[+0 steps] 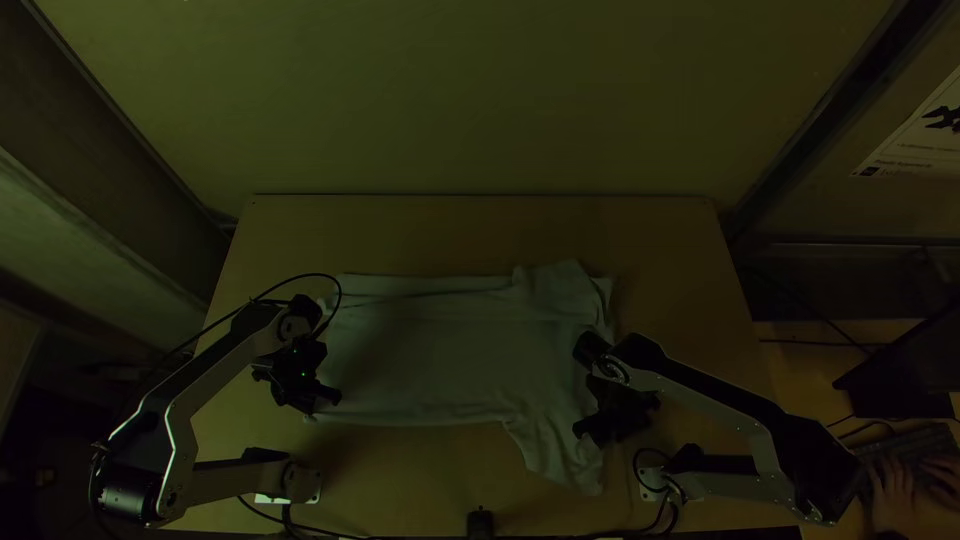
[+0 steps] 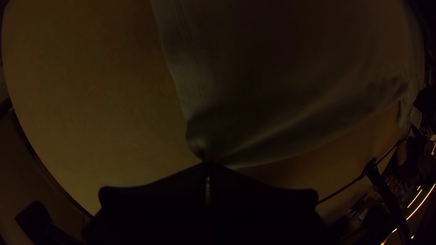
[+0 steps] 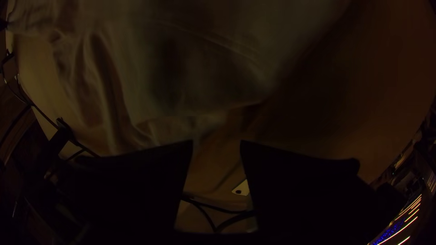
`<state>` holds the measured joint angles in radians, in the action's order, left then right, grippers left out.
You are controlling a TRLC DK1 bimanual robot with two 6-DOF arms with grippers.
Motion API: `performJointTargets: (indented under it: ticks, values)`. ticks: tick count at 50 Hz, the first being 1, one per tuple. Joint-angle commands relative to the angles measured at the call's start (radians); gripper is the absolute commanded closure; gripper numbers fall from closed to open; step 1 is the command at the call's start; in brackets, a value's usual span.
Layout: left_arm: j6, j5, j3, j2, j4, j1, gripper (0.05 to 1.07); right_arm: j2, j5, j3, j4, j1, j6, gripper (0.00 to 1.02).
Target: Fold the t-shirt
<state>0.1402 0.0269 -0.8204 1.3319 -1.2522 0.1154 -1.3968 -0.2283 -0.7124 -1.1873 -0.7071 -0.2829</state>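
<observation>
A pale t-shirt [image 1: 430,350] lies spread sideways on the table, its upper long edge folded over in a strip and one sleeve hanging toward the near edge at right. At its near left hem corner is my left gripper [image 1: 322,402]; in the left wrist view the left gripper [image 2: 208,164] is shut on the corner of the t-shirt [image 2: 290,109]. My right gripper [image 1: 598,438] is above the shirt's near right part, by the sleeve. In the right wrist view the right gripper [image 3: 217,144] stands open beside the t-shirt [image 3: 195,72], nothing between its fingers.
Bare wood of the table [image 1: 480,230] shows beyond the shirt and along both its sides. Black cables [image 1: 400,536] run along the near edge, past a small black object [image 1: 480,522]. A person's hands [image 1: 900,485] rest at a keyboard at far right.
</observation>
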Motion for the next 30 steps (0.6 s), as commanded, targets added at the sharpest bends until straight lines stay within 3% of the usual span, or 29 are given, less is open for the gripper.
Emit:
performJointTargets:
  ticks: [1,15,17,20,21,30]
  values:
    - [0.022,-0.004,-0.017,-0.016,-0.035,-0.005,1.04,-0.013,0.006,-0.018,0.028,0.014,0.008,0.47]
    - [0.021,-0.004,-0.042,-0.013,-0.044,-0.005,1.04,-0.13,0.004,-0.055,0.095,0.02,-0.002,0.48]
    - [0.021,-0.004,-0.043,-0.013,-0.044,-0.006,1.04,-0.136,0.004,-0.052,0.1,0.021,-0.002,0.59]
    - [0.022,-0.002,-0.043,-0.011,-0.044,-0.011,1.04,-0.116,0.006,-0.041,0.135,0.021,0.002,0.93]
    - [0.022,-0.002,-0.043,-0.011,-0.044,-0.014,1.04,-0.097,0.006,-0.036,0.15,0.021,0.004,1.0]
    - [0.019,-0.004,-0.046,-0.007,-0.032,-0.023,1.04,0.005,0.004,-0.015,0.133,0.058,0.004,1.0]
